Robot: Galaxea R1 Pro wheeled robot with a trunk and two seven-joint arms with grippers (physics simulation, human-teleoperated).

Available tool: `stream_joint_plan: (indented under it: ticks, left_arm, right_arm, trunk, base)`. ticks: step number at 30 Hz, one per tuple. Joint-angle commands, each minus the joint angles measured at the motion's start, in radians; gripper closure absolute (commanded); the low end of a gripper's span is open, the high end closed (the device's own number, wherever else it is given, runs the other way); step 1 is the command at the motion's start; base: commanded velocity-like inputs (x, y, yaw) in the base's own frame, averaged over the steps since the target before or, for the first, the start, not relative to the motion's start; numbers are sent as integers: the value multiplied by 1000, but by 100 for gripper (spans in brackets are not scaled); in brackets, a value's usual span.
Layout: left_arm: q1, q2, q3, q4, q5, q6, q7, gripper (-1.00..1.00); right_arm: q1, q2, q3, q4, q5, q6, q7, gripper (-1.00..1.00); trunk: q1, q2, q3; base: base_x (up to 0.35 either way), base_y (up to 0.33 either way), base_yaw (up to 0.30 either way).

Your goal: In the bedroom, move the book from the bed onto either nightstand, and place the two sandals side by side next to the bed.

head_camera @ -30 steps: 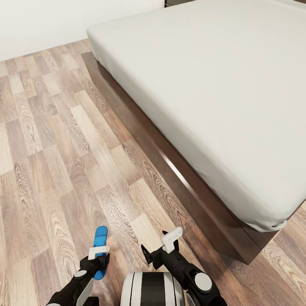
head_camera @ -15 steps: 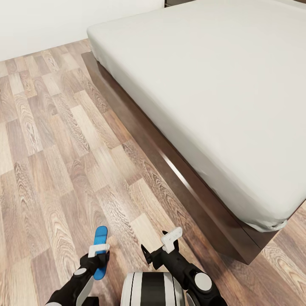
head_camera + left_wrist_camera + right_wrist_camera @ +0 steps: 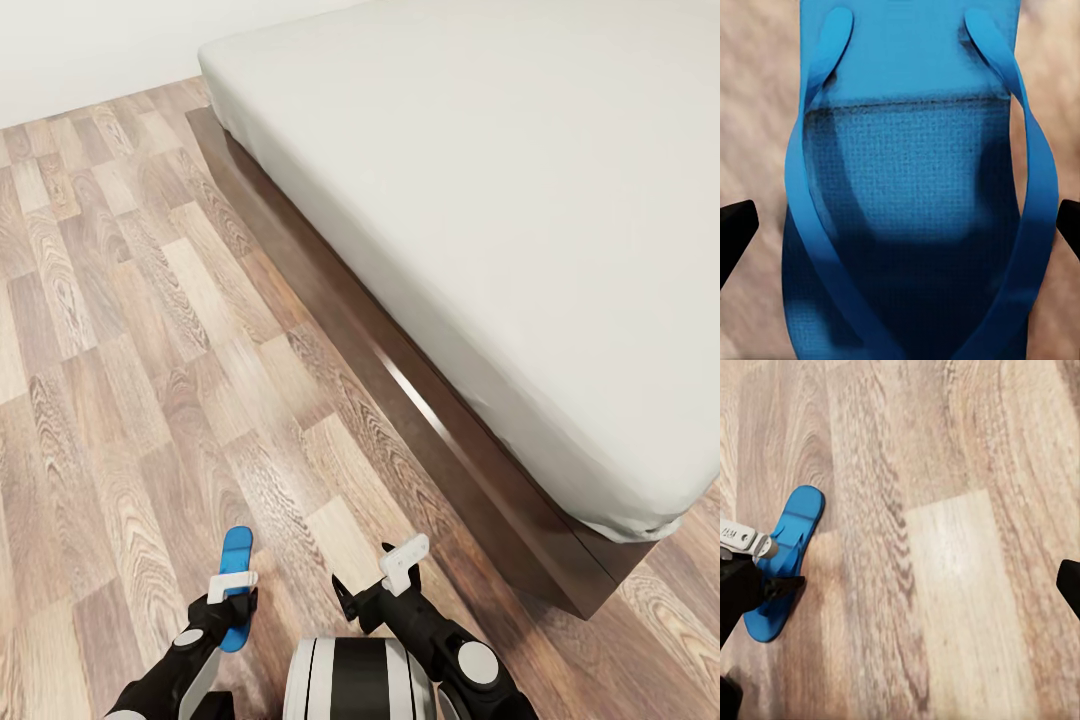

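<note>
Hovering low over wood-plank floor (image 3: 120, 330), the left gripper (image 3: 233, 590) straddles a flat bright-blue sandal (image 3: 236, 588), its dark fingertips (image 3: 735, 229) spread on both sides without visibly pinching; a hasty closing could catch only a strap and let it dangle. The right gripper (image 3: 404, 563) hangs spread and empty, near the dark-brown-framed, grey-mattressed bed (image 3: 480, 200), whose frame a careless swing could strike.
</note>
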Motion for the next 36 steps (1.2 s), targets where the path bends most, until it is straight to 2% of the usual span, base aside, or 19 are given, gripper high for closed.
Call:
stream_joint_plan:
  ticks: [1,17,18,33,36]
  left_arm:
    - [0,0,-1,1,7,-3,2,-100]
    - [0,1,-1,0,7,-3,2,-100]
    - [0,1,-1,0,7,-3,2,100]
    - [0,0,-1,0,7,-3,2,100]
    - [0,1,-1,0,7,-3,2,100]
  right_arm:
    - [0,0,-1,-1,1,6,4,-100]
    - [0,0,-1,0,1,6,4,-100]
    - [0,0,-1,0,1,6,4,-100]
    - [0,0,-1,-1,1,6,4,-100]
    - [0,0,-1,-1,1,6,4,-100]
  trunk:
    - [0,0,0]
    - [0,0,0]
    - [0,0,0]
    - [0,0,0]
    - [-1,1,11]
  base:
    - [0,0,0]
    - [0,0,0]
    - [0,0,0]
    - [0,0,0]
    - [0,0,0]
